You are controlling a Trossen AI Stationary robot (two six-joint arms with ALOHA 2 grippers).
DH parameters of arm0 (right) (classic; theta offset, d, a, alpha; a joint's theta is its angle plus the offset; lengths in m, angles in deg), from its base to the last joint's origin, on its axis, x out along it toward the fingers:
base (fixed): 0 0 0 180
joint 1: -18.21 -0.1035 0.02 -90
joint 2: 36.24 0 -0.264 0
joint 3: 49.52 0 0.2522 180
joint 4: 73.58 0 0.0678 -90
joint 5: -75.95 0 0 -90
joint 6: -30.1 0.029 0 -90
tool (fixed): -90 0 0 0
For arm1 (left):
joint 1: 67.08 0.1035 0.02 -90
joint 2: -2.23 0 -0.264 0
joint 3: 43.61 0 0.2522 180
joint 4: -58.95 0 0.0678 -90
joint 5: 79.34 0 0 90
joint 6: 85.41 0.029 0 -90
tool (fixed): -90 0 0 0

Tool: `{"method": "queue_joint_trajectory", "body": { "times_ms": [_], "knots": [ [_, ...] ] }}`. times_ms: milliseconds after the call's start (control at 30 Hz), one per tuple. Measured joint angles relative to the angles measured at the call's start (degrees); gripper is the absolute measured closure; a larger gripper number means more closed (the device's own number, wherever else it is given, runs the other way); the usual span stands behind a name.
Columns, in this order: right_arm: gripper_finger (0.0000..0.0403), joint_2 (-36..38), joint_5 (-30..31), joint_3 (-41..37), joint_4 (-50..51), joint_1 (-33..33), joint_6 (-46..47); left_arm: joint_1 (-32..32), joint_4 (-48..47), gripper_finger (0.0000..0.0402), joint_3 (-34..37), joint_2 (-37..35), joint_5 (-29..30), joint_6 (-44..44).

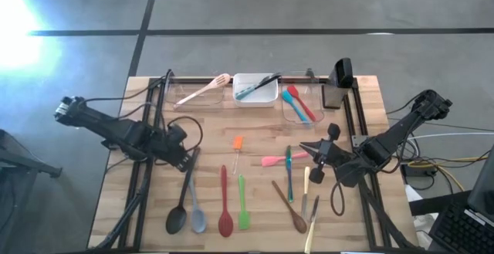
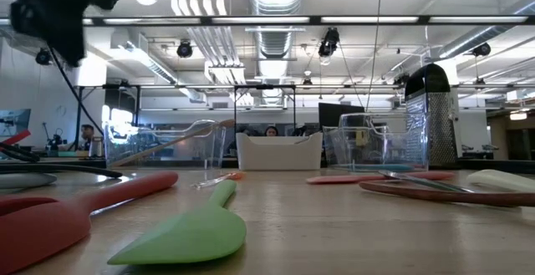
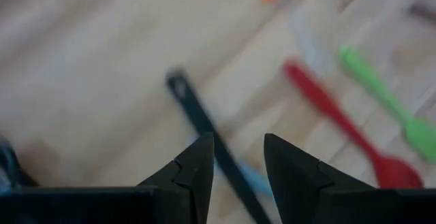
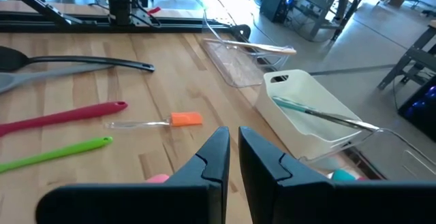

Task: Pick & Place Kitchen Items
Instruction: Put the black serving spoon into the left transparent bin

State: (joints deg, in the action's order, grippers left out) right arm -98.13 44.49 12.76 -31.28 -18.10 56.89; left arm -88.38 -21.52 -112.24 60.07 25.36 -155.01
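- Pick step: left gripper point(image 3: 238, 166), fingers apart and empty, hovers over the black spoon point(image 1: 182, 200) handle, lying beside the grey spoon point(image 1: 195, 208).
- Next: descend, clamp the handle.
- Right gripper point(image 4: 233, 152) waits, fingers together.

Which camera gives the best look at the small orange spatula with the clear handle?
The right wrist view: the orange spatula lies whole and sharp there. The high view shows it small, the left wrist only a blurred orange edge, the low view a far sliver.
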Motion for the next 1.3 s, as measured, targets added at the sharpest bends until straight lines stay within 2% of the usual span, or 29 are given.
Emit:
{"method": "queue_joint_trajectory", "body": {
  "times_ms": [133,267,400,533,900,1300],
  "knots": [
    [0.0376,0.0,0.1,0.0,0.0,0.0,-0.2,-0.2,3.6,0.0269,6.4,0.1,-8.9,-5.4],
    [0.0376,0.0,0.1,0.0,0.2,0.0,-0.2,-0.3,13.4,0.0268,12.3,0.1,-15.8,-7.9],
    [0.0376,0.0,-0.3,0.0,0.3,0.0,-0.1,-0.7,23.3,0.0268,17.6,0.1,-20.0,-10.2],
    [0.0376,0.0,-0.4,0.0,0.6,0.0,0.0,-1.9,26.3,0.0268,20.6,0.1,-24.4,-12.7],
    [0.0376,0.0,-0.5,0.0,0.9,0.0,0.2,-4.8,29.3,0.0262,22.9,0.7,-23.5,-15.2],
    [0.0376,0.0,-0.5,0.0,0.9,0.0,0.2,-5.9,30.3,0.0182,23.2,5.4,-23.8,-16.3]
  ]
}}
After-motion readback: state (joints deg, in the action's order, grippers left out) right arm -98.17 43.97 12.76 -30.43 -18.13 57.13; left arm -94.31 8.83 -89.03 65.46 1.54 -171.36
